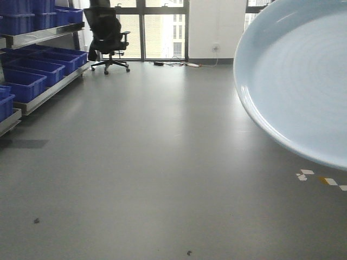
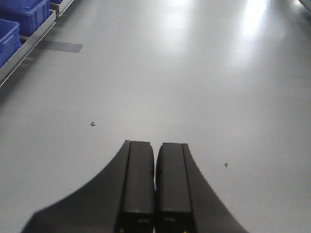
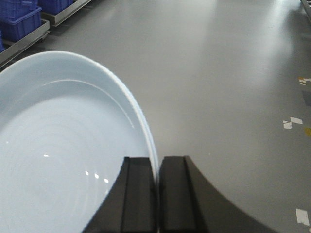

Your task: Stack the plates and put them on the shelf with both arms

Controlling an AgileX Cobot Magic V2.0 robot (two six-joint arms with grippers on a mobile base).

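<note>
Plate [image 3: 58, 160] pinched at its rim by right gripper [image 3: 158, 164] over wide floor [image 3: 233, 73].

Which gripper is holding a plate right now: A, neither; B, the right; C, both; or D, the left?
B: the right gripper is clamped on the rim of the plate, while the left gripper is shut with nothing in it.
</note>
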